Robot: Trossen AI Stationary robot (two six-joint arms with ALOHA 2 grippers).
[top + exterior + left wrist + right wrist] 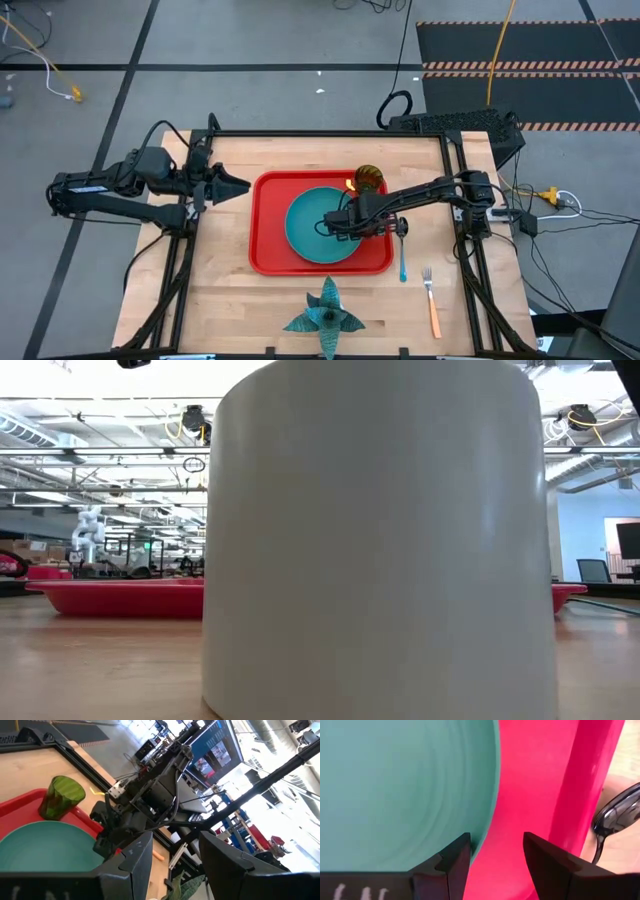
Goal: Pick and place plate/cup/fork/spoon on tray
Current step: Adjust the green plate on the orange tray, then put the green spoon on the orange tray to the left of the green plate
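The teal plate [312,228] lies flat on the red tray [268,235]. The olive-green cup [370,179] stands upright in the tray's far right corner. The blue-handled spoon [402,258] and the orange-handled fork [432,305] lie on the table to the right of the tray. My right gripper [495,855] is open and empty over the plate's right side. One finger is over the plate's rim [492,810] and the other over the tray floor. My left gripper [172,865] is open and empty, and waits off the tray's left edge [235,185].
A teal spiky star-shaped object [325,315] lies near the table's front edge. In the low view a big white cylinder [380,540] blocks most of the sight, with the tray [120,598] behind it. The spoon's dark bowl [615,817] lies just outside the tray's right rim.
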